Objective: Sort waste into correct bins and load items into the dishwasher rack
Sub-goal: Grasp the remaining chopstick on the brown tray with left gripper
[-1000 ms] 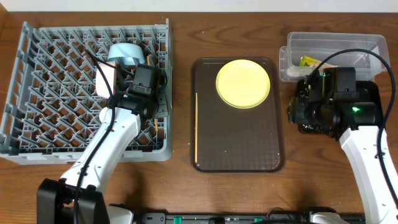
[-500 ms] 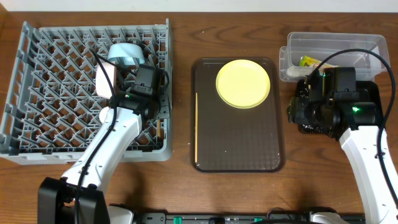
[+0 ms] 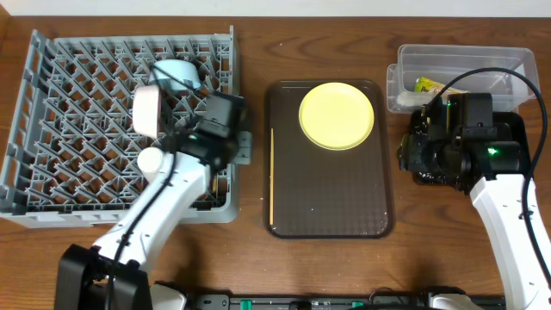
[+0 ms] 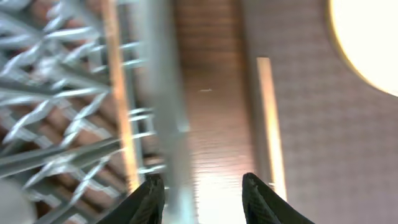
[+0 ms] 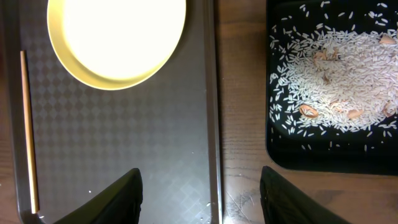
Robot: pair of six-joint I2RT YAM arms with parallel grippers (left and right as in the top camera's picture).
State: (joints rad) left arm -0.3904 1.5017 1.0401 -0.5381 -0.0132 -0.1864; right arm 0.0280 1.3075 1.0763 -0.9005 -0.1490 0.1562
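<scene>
The grey dishwasher rack (image 3: 77,129) holds a light blue bowl (image 3: 176,72), a white bowl (image 3: 145,110) on edge and a small white cup (image 3: 151,159). My left gripper (image 3: 244,146) (image 4: 202,186) hovers open and empty over the rack's right wall (image 4: 165,112); that view is blurred. A tan strip inside the rack (image 4: 114,93) looks like a chopstick. Another chopstick (image 3: 272,176) (image 5: 28,130) lies on the brown tray beside the yellow plate (image 3: 337,114) (image 5: 118,37). My right gripper (image 3: 413,164) (image 5: 202,186) stands open and empty between the brown tray and the black tray (image 5: 277,152), which holds rice (image 5: 336,81).
The brown serving tray (image 3: 331,202) sits mid-table. A clear tub (image 3: 461,60) at the back right contains a yellow-green wrapper (image 3: 428,84). The right arm covers most of the black tray in the overhead view. Bare wood separates the rack and the brown tray.
My left gripper has opened and swung right, from over the rack's inside to its right wall. The right arm has not moved.
</scene>
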